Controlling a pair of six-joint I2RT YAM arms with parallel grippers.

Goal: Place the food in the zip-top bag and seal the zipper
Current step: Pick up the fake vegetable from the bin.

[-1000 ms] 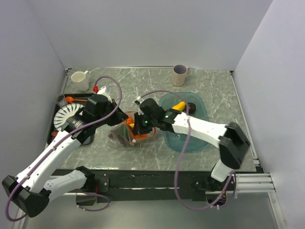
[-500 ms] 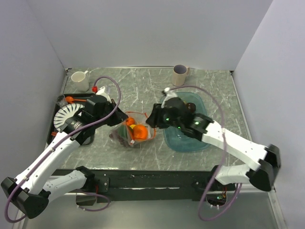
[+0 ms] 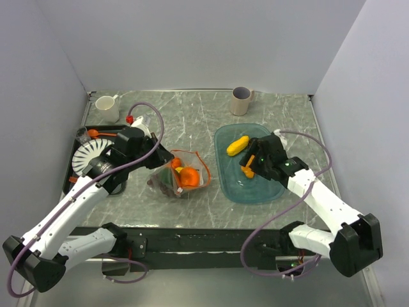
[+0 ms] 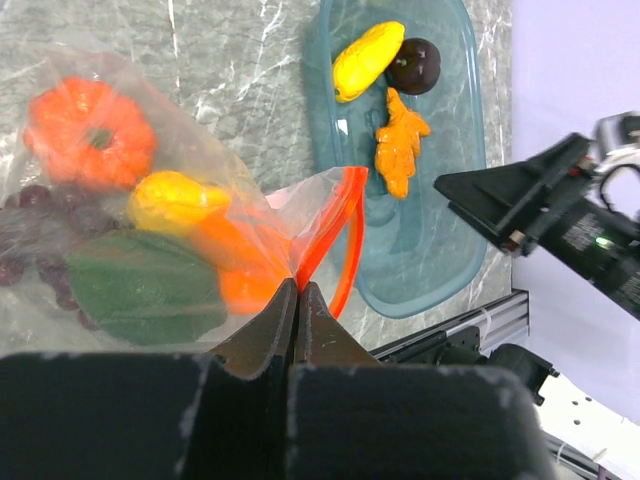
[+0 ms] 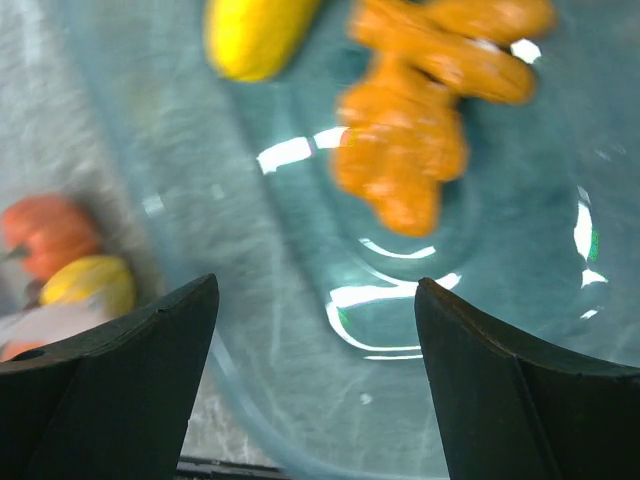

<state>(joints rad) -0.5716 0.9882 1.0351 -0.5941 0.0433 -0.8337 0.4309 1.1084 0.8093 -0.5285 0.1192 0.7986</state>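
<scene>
The zip-top bag point(image 3: 179, 178) lies mid-table, holding some of the food: an orange pumpkin-like fruit point(image 4: 90, 130), a lemon point(image 4: 170, 200), a green piece point(image 4: 140, 285), a round orange one point(image 4: 235, 270) and dark grapes point(image 4: 30, 240). My left gripper point(image 3: 167, 158) point(image 4: 298, 287) is shut on the bag's mouth at the orange-red zipper point(image 4: 340, 225), holding it up. My right gripper point(image 3: 254, 160) point(image 5: 315, 300) hangs open and empty over the teal tray point(image 3: 255, 192), where a yellow banana point(image 3: 238, 145) point(image 5: 255, 35), an orange knobbly piece point(image 4: 400, 140) point(image 5: 410, 150) and a dark round fruit point(image 4: 415, 65) lie.
A white mug point(image 3: 107, 107) stands at the back left and a beige cup point(image 3: 241, 100) at the back middle. A white ribbed rack point(image 3: 89, 157) and an orange spoon point(image 3: 96, 133) sit on the black tray at the left, beside my left arm.
My right gripper was shut at the bag's mouth; it has swung right to above the teal tray and is now open. The left gripper kept its hold on the bag.
</scene>
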